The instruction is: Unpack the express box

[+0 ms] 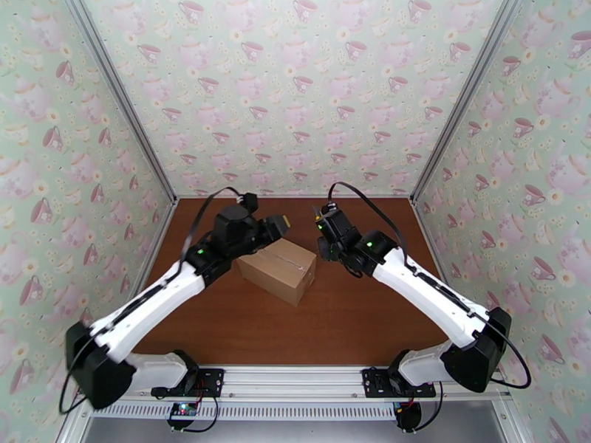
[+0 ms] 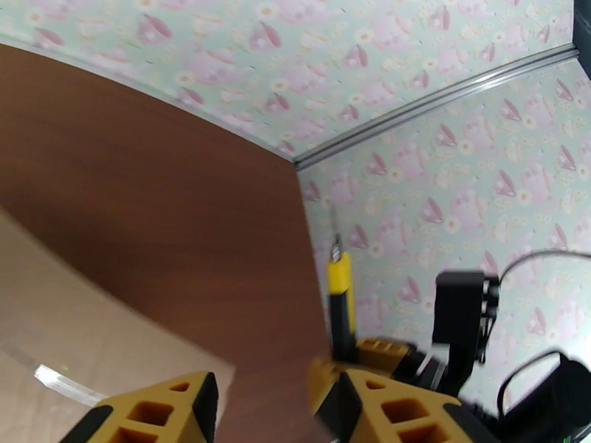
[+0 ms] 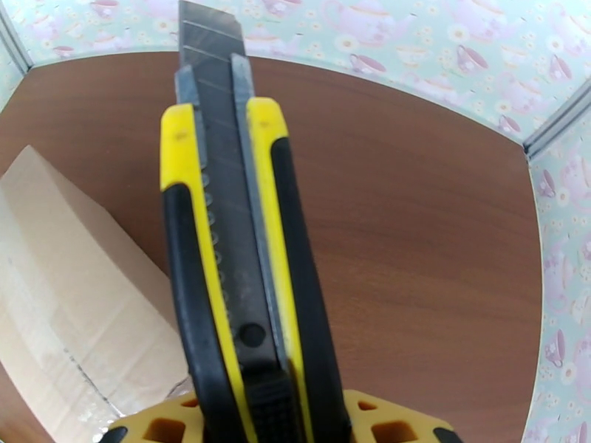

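Note:
The express box [image 1: 277, 269], a plain brown carton with a clear tape seam along its closed top, lies at the middle of the table. It also fills the lower left of the left wrist view [image 2: 81, 326] and the left of the right wrist view [image 3: 66, 289]. My left gripper [image 1: 279, 225] hovers over the box's far corner, open with nothing between its yellow fingers [image 2: 159, 411]. My right gripper [image 1: 325, 229] is just right of the box, shut on a yellow-and-black utility knife [image 3: 236, 252]. The knife's blade [image 3: 214, 46] is extended and points up and away.
The brown tabletop [image 1: 354, 319] is walled on three sides by teacup-patterned panels [image 1: 295, 90] with metal corner posts. Bare table lies behind and in front of the box. The knife [image 2: 340, 289] stands upright close beside my left fingers.

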